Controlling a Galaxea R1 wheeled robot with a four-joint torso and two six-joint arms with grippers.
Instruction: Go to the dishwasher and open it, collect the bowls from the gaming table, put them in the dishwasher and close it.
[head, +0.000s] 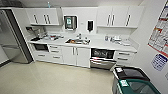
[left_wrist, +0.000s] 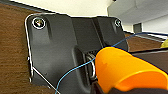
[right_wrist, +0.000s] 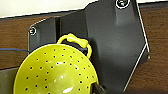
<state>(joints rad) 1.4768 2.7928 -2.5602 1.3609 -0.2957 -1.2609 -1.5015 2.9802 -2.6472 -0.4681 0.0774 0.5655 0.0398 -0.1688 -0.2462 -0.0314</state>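
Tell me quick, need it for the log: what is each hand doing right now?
Left hand: an orange bowl sits close up at it; grip cannot be told.
Right hand: a lime-yellow perforated bowl at it; grip cannot be told.

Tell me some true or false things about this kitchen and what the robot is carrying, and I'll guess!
1. The dishwasher is shut tight. False: its door hangs open, showing the dark inside.
2. The sink sits in the white counter, left of the dishwasher. True.
3. The thing by the right wrist is a yellow bowl with holes and a loop handle. True.
4. The thing by the left wrist is green. False: the orange bowl is there.
5. White cabinets hang on the wall above the counter. True.
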